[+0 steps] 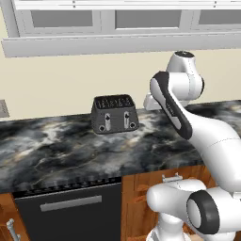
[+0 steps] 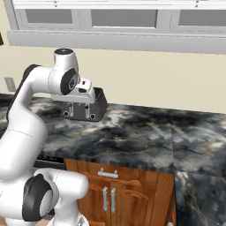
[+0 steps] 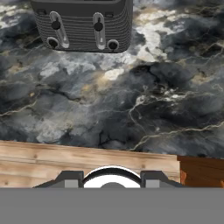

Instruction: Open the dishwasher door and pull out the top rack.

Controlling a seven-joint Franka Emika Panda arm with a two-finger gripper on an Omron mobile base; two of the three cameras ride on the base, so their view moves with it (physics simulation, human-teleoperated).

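Observation:
The dishwasher door (image 1: 70, 221) is a flat black panel under the counter at the lower left of the left base view. It stands shut and upright, with its grey bar handle (image 1: 70, 203) across the top. The top rack is hidden behind the shut door. My gripper (image 3: 112, 179) hangs high in front of the marble counter, well above and to the right of the door, and points down at the counter's front edge. Its two fingertips (image 3: 70, 178) stand wide apart with nothing between them, so it is open. The white hand (image 2: 83, 94) shows in front of the toaster.
A black toaster (image 1: 114, 114) stands on the dark marble counter (image 1: 56, 150) near the wall. Brown wooden cabinet doors (image 2: 123, 194) with grey handles sit to the right of the dishwasher. A window is above. A wall outlet (image 1: 3, 108) is at the left.

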